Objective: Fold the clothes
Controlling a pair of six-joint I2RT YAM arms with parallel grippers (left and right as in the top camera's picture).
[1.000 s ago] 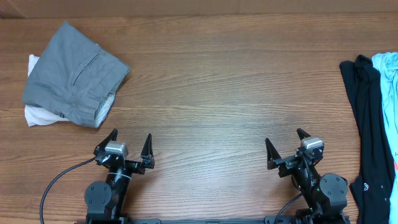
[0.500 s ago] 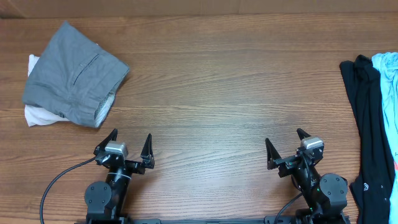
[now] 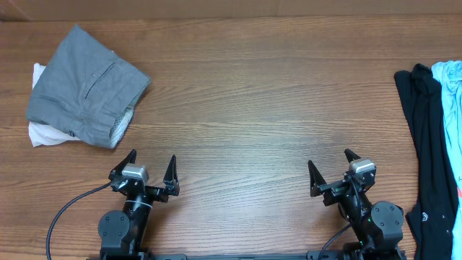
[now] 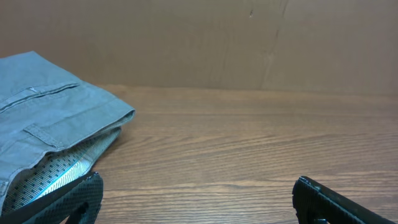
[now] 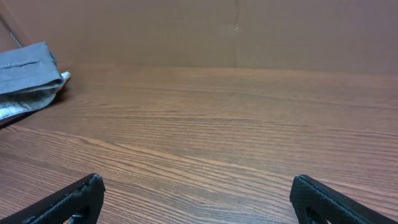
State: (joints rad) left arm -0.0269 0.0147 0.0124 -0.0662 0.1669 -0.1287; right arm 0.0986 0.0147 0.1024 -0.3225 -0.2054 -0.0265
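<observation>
Black jaws gape wide on left gripper (image 3: pixel 151 156) and right gripper (image 3: pixel 330 159), both empty up front. Clothes (image 3: pixel 426 144) lie heaped at the right edge; grey trousers (image 3: pixel 86 87) sit folded far-left. Looks like the fetching step: right arm should reach for a garment.

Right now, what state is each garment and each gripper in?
gray garment: folded, lying on the white garment.
white garment: mostly covered, edges showing.
black garment: unfolded, bunched at the far right.
light-blue garment: unfolded, beside the black one, partly out of frame.
left gripper: open, empty.
right gripper: open, empty.
</observation>
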